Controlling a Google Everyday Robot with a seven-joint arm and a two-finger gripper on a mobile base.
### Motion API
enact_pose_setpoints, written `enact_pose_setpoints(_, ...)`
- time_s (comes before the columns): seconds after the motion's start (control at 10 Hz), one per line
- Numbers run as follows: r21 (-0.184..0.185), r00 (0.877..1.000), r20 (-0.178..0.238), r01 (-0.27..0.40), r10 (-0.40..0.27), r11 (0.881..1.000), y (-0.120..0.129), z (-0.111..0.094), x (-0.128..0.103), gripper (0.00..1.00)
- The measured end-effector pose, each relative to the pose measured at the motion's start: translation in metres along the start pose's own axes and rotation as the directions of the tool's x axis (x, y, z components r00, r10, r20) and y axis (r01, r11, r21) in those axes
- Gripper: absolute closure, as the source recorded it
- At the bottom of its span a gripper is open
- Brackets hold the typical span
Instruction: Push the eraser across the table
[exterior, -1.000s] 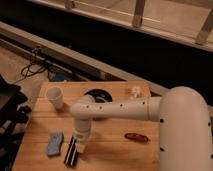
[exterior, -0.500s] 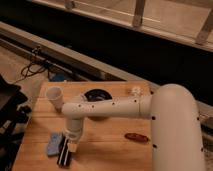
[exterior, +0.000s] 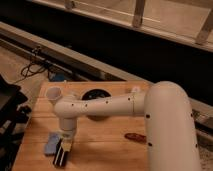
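Note:
My gripper (exterior: 61,155), long and black with a white stripe, is near the front left of the light wooden table (exterior: 107,145). My gripper (exterior: 65,142) hangs from the white arm (exterior: 110,106) and sits right beside the blue sponge, on its right.
A wavy blue sponge (exterior: 51,143) lies just left of my gripper. A white cup (exterior: 54,93) stands at the back left. A dark bowl (exterior: 96,96) sits at the back, partly behind the arm. A small reddish-brown oblong thing (exterior: 135,137) lies to the right.
The arm has swung left. The blue sponge has slid a little to the left.

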Motion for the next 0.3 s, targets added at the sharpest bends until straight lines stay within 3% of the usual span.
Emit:
enact_pose_setpoints(0.2, 0.104, 0.999, 0.003, -0.051, 0.051, 0.993, -0.01, -0.043, 0.013, 1.0)
enact_pose_setpoints(0.3, 0.119, 0.999, 0.005, -0.054, 0.054, 0.991, -0.015, -0.057, 0.019, 1.0)
